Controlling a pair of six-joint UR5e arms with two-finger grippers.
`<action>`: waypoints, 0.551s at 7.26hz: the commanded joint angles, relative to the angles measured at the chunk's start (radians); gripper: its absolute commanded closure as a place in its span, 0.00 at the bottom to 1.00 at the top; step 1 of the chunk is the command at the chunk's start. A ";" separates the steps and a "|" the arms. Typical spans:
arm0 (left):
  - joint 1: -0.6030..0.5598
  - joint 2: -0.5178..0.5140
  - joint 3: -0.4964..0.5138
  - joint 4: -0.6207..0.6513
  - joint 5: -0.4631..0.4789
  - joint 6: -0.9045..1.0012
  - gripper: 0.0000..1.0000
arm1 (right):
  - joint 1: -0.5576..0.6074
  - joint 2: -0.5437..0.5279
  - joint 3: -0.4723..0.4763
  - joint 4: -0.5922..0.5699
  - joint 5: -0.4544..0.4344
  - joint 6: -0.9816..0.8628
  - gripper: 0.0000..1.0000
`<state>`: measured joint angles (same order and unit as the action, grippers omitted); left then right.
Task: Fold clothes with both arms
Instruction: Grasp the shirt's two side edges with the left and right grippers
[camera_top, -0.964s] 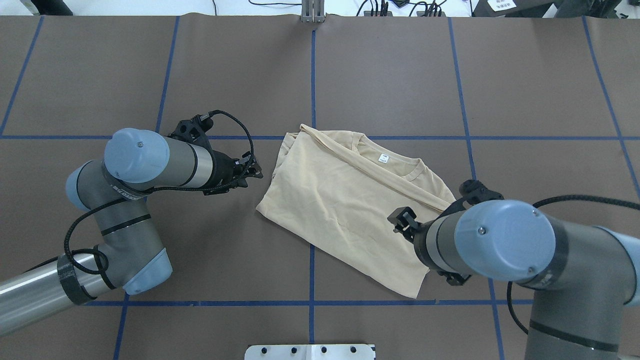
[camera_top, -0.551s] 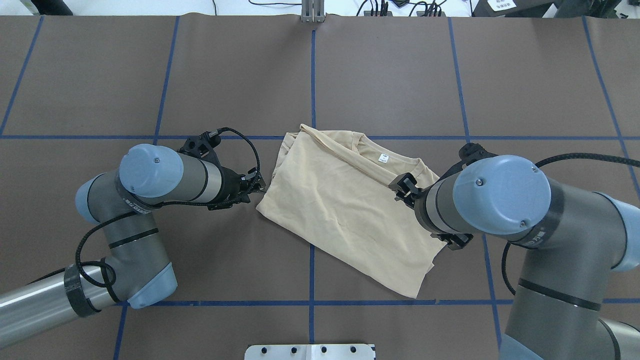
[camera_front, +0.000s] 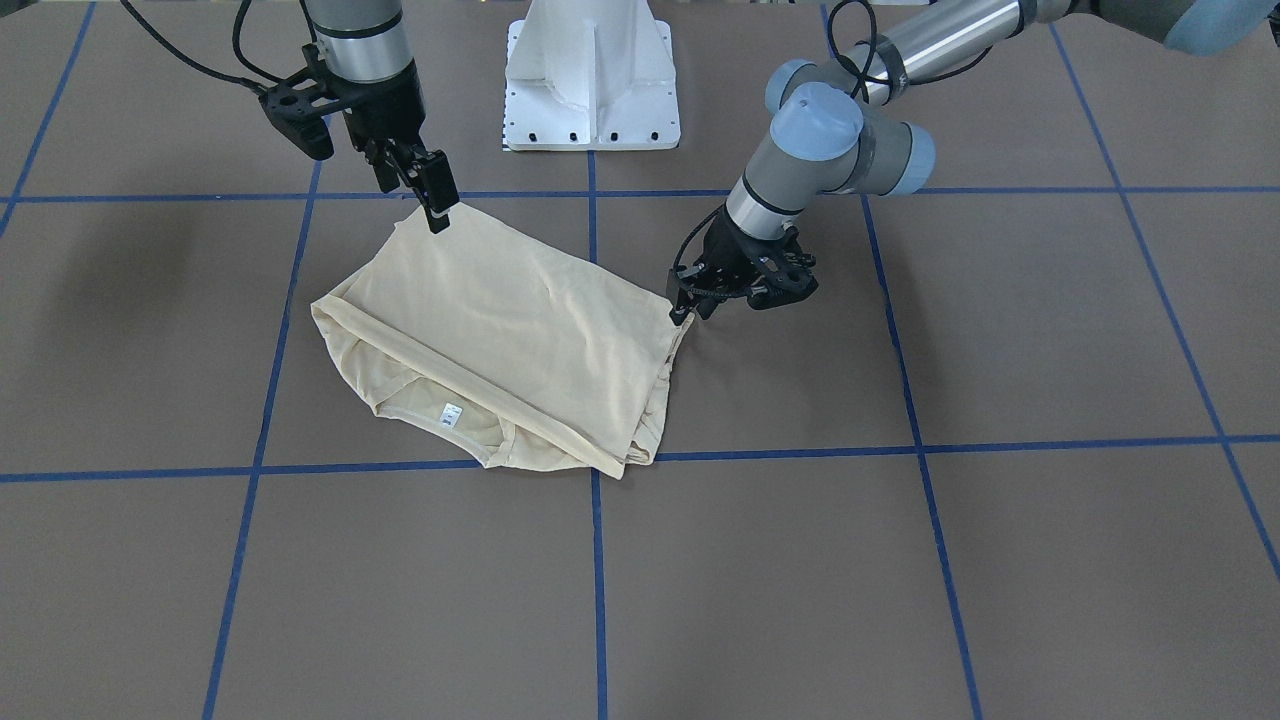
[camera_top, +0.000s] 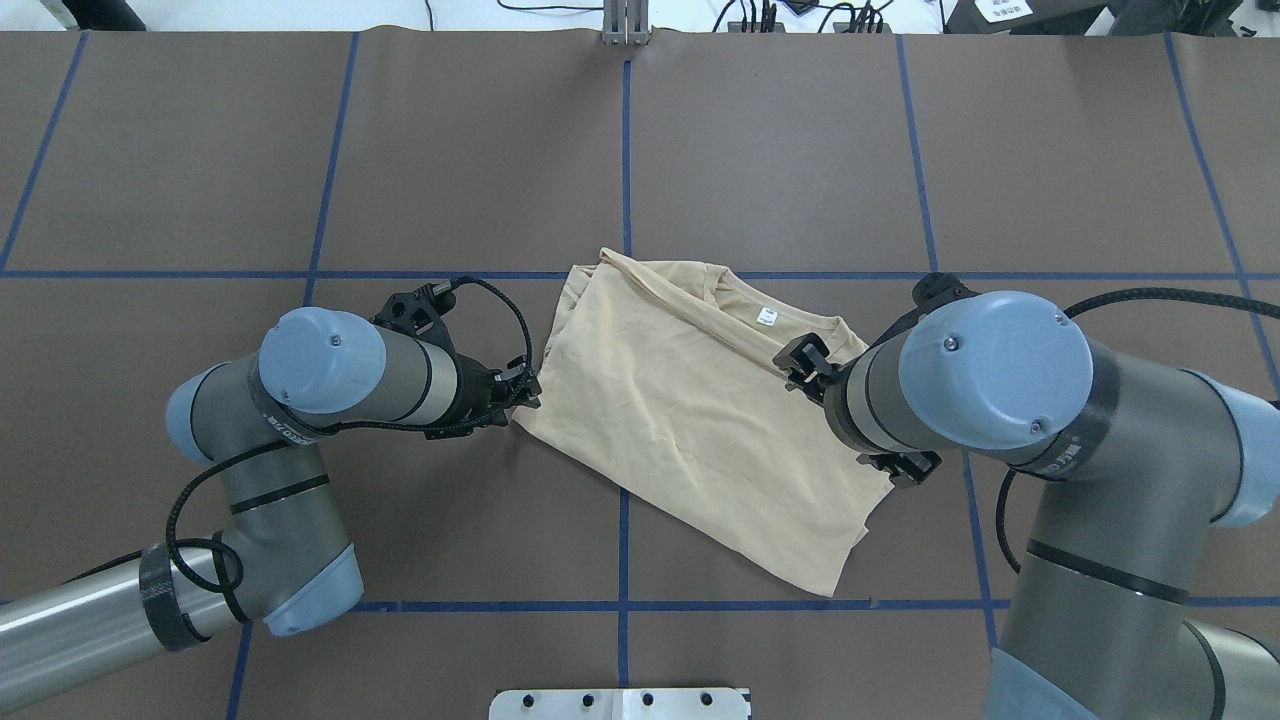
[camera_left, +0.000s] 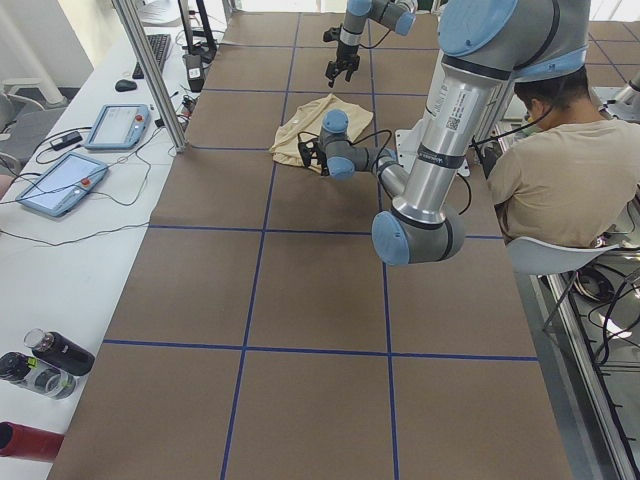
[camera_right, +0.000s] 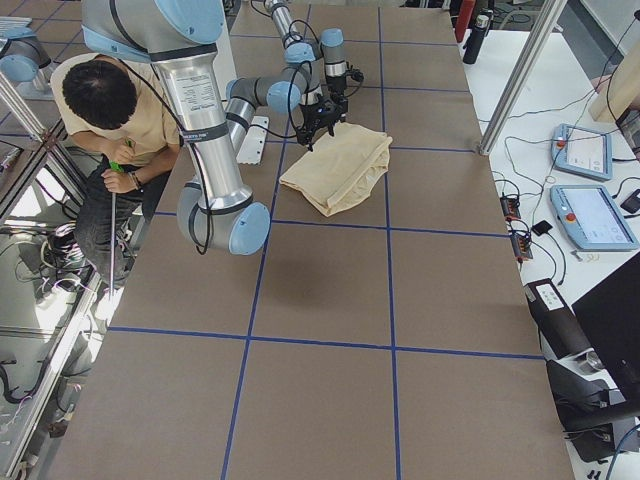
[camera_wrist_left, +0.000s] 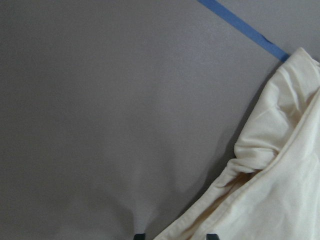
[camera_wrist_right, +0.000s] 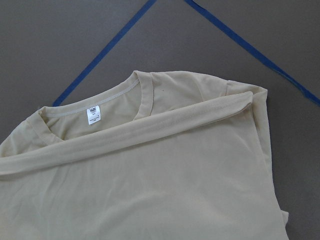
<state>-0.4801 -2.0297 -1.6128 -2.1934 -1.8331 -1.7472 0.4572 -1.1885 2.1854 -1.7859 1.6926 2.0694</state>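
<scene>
We see the pale cream-yellow long-sleeved T-shirt of thin fabric (camera_top: 690, 420) lying mid-table on the brown table cover (camera_top: 400, 150). It's part-folded, w/ the bottom hem laid across as a band & the small white neck label (camera_wrist_right: 93, 115) showing at the far side. Step, we judge: getting hold for the next fold. The black two-finger left gripper (camera_top: 525, 393) sits low at the shirt's left corner, jaws apart w/ the cloth edge btwn the tips, not clamped yet. The black two-finger right gripper (camera_top: 806, 362) hovers above the shirt's right side near the collar; jaws look apart, nothing held. Next we'd want left to close on that corner & right to drop to a matching edge, taking all layers, since thin fabric may slip or peel. Room: bare cover all round, esp. the far side; the white pedestal base (camera_front: 590, 80) is on the robot's side, well apart from the shirt
</scene>
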 joint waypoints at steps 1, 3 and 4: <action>0.012 -0.001 0.001 0.000 0.000 0.000 0.53 | 0.001 0.000 -0.001 -0.001 0.001 0.000 0.00; 0.014 -0.001 0.004 0.001 0.000 -0.002 0.73 | 0.009 0.000 0.001 -0.001 0.016 0.000 0.00; 0.014 -0.001 0.005 0.000 0.000 -0.002 0.96 | 0.011 0.000 0.001 -0.003 0.016 0.000 0.00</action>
<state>-0.4669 -2.0312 -1.6094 -2.1929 -1.8331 -1.7482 0.4645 -1.1888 2.1857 -1.7875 1.7049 2.0693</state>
